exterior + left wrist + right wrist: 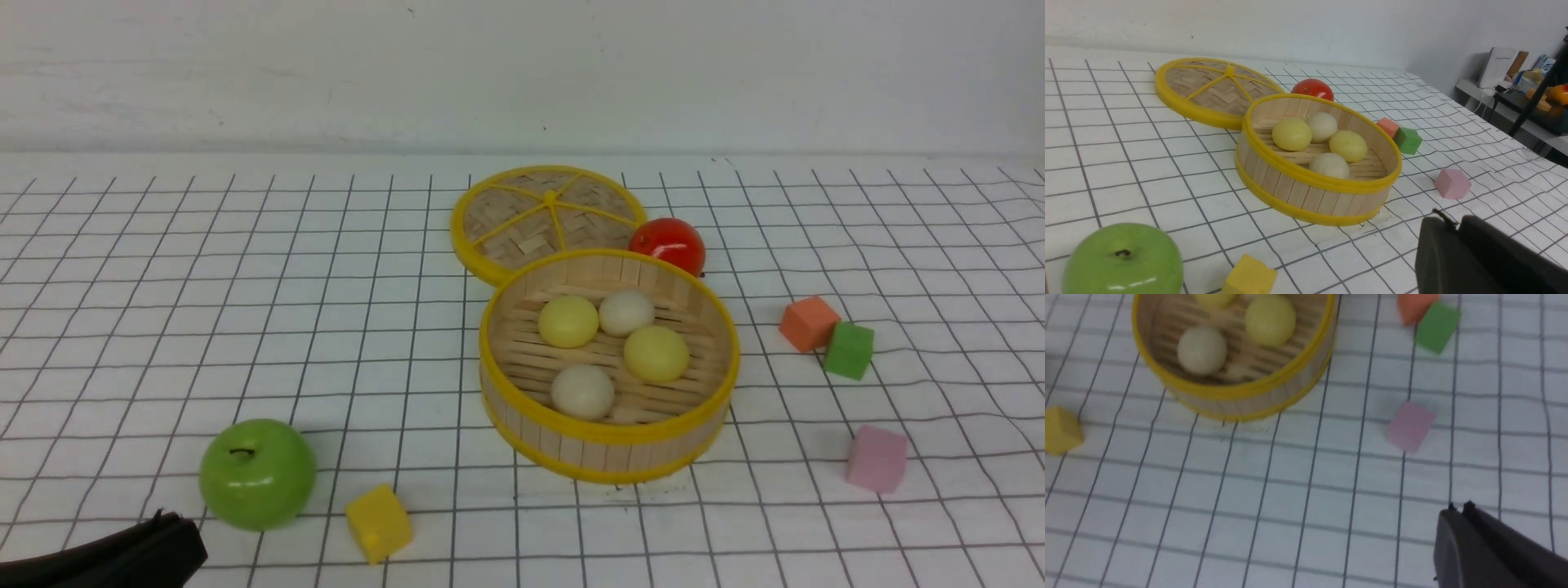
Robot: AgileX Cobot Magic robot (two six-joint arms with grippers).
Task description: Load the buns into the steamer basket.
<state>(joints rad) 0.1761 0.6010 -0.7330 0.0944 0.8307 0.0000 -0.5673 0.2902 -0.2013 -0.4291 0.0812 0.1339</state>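
The steamer basket (608, 445) (1290, 192) (1241, 396) stands mid-table with several buns inside. Two pale yellow buns (568, 321) (656, 354) and two off-white buns (626, 312) (582, 391) rest on its slats. In the left wrist view the same buns show as yellow (1291, 134) (1348, 145) and off-white (1322, 126) (1329, 165). My left gripper (163, 523) (1455, 222) is raised at the near left, shut and holding nothing, beside the green apple. My right gripper (1459, 508) hovers shut and empty over bare cloth, nearer than the pink cube; it is outside the front view.
The woven lid (549, 216) lies behind the basket with a red ball (668, 243) at its right. A green apple (257, 474) and a yellow cube (378, 523) lie near left. Orange (808, 322), green (849, 349) and pink (876, 459) cubes lie right.
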